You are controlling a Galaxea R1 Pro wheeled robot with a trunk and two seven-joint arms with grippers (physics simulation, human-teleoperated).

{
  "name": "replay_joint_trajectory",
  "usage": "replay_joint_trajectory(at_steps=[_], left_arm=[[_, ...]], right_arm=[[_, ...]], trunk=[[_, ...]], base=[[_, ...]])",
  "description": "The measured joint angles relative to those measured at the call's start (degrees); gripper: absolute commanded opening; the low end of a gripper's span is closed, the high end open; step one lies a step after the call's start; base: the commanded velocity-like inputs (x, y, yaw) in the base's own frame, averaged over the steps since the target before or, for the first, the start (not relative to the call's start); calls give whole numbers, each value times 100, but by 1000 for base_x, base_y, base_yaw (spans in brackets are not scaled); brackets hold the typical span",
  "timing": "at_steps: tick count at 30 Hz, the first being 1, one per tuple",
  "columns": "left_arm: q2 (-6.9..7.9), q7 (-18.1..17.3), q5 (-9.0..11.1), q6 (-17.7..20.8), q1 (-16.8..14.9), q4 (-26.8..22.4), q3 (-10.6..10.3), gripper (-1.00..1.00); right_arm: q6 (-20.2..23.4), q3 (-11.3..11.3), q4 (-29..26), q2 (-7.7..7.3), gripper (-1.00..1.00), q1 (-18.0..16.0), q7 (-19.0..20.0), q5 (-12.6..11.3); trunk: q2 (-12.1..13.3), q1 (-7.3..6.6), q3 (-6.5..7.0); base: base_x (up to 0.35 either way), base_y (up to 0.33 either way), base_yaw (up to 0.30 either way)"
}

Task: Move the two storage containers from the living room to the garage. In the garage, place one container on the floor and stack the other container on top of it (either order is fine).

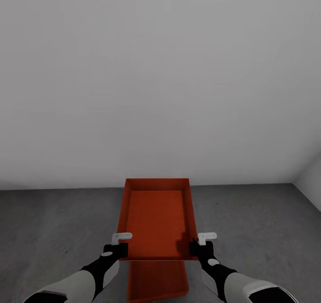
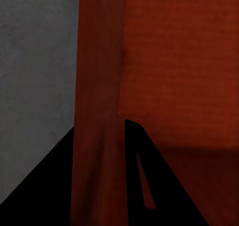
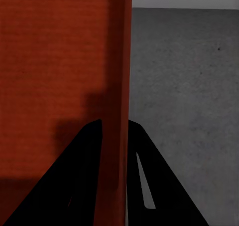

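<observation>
With both end effectors, left (image 1: 117, 244) & right (image 1: 201, 245), pinched shut on the side walls of the upper bin (image 1: 158, 218), held over the lower bin (image 1: 157, 280) on the garage floor (image 1: 53, 222), keep it level, line up edges w/ lower one, then lower slowly.

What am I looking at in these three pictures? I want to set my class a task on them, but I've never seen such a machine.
A simulated two-armed robot. The large picture looks down from its head; the other two come from cameras by each gripper. The left gripper and right gripper each pinch a side wall of the held orange-red container, carried above the dark grey floor. Each wrist view shows that thin wall between two black fingers. A second container sits below it, before a white wall.
</observation>
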Motion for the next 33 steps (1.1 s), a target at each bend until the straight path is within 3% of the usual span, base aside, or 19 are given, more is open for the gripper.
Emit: replay_joint_trajectory(at_steps=[33], left_arm=[[0,1,1,0,0,-1,-1,-100]], right_arm=[[0,-2,-1,-1,-100,0,1,2]], trunk=[[-1,0,-305]], base=[[0,0,0]])
